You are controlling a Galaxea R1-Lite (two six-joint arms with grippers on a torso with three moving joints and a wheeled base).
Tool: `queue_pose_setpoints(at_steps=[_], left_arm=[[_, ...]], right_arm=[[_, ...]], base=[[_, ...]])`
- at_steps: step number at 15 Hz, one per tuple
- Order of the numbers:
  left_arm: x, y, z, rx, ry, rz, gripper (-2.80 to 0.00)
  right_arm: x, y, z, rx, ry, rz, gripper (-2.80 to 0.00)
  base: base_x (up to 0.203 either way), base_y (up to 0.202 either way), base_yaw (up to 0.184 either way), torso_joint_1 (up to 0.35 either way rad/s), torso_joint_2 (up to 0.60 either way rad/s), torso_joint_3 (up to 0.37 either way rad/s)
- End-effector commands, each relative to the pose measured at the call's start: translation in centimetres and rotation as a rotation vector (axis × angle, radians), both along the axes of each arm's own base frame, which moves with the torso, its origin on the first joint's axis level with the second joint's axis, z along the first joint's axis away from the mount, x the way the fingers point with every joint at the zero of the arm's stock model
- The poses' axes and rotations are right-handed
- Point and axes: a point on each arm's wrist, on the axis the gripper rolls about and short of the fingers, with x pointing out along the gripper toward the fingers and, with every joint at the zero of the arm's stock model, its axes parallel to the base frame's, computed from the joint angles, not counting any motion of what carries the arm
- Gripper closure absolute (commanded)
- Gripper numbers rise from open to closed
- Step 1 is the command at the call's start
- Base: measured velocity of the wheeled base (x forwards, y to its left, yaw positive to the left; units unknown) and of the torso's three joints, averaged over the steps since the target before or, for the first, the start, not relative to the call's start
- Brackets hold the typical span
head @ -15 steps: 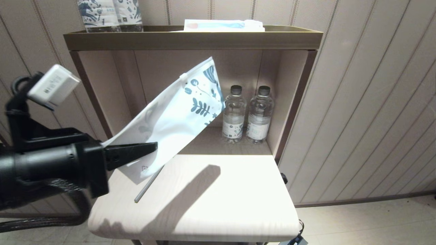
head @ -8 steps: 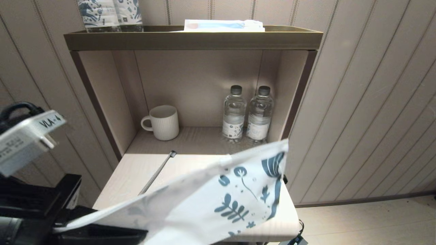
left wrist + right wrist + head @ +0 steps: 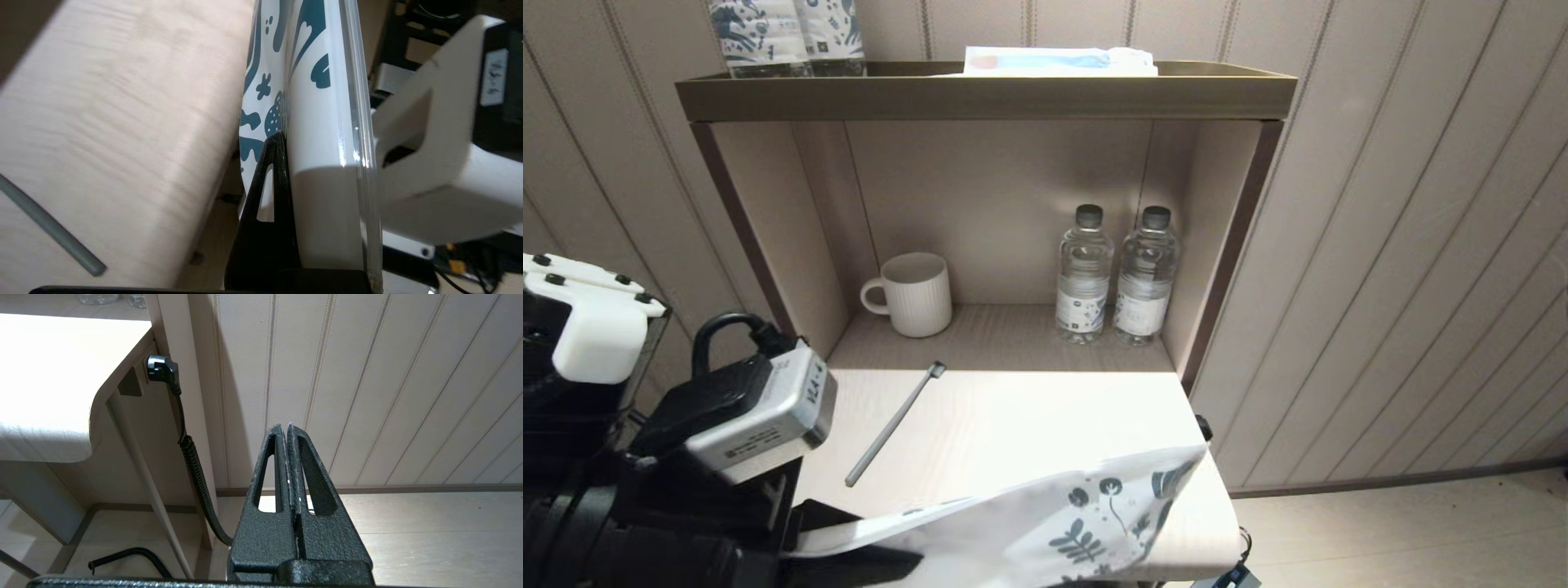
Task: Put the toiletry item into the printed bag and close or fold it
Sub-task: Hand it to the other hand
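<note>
We locate the left gripper (image 3: 874, 563) low at the near left corner of the table (image 3: 1029, 416), its black jaws pressed together on one end of the printed bag (image 3: 1045, 527). The bag is a flat white pouch, slightly translucent, with dark blue-green leaf and flower prints at its far end. It extends from the gripper toward the near right corner, hanging along the table's near edge. In the left wrist view the bag (image 3: 314, 102) appears edge-on beside the one visible black finger, with a clear strip along one long side (presumably the zip strip).

We find the toiletry item (image 3: 894, 425) lying loose on the tabletop, well apart from the bag. It is a slim grey toothbrush with a small head, set diagonally: head toward the back of the table, handle end toward the near left edge. In the left wrist view only part of its grey handle (image 3: 49, 228) shows.

The right gripper (image 3: 288, 428) sits parked below and to the right of the table, fingers together on nothing.

In the recess behind the table stand a white mug (image 3: 913, 294) and two water bottles (image 3: 1115, 273).
</note>
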Motion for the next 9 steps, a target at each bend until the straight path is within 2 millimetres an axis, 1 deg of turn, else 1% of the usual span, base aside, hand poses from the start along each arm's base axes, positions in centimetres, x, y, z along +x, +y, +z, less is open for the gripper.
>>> queue_pose_setpoints(at_steps=[1,3,5,6,7,8,9], left_arm=[[1.1,-0.8,0.0,-0.013,-0.048,0.011,0.0],[1.9,-1.4,0.7,-0.053,-0.138,0.022,0.0],[2.2,-1.5,1.1,-0.059,-0.173,0.027,0.0],[2.2,-1.5,1.0,-0.057,-0.169,0.027,0.0],[2.1,-1.5,0.7,-0.051,-0.161,0.025,0.0],[2.1,-1.5,0.4,-0.047,-0.151,0.02,0.0],[2.0,-1.5,0.2,-0.044,-0.144,0.013,0.0]], right_arm=[[0.0,0.0,0.0,-0.002,0.0,0.002,0.0],[0.0,0.0,-0.1,-0.003,0.011,0.005,0.0],[0.0,0.0,-0.4,-0.006,0.04,0.004,0.0],[-0.3,0.0,0.2,-0.007,0.039,0.01,0.0],[-0.9,0.1,1.7,-0.006,0.016,0.031,0.0],[-2.0,0.2,3.9,-0.007,-0.018,0.072,0.0],[-3.5,0.3,6.7,-0.006,-0.054,0.125,0.0]], base=[[0.0,0.0,0.0,0.0,0.0,0.0],[0.0,0.0,0.0,0.0,0.0,0.0],[0.0,0.0,0.0,0.0,0.0,0.0],[0.0,0.0,0.0,0.0,0.0,0.0],[0.0,0.0,0.0,0.0,0.0,0.0],[0.0,0.0,0.0,0.0,0.0,0.0],[0.0,0.0,0.0,0.0,0.0,0.0]])
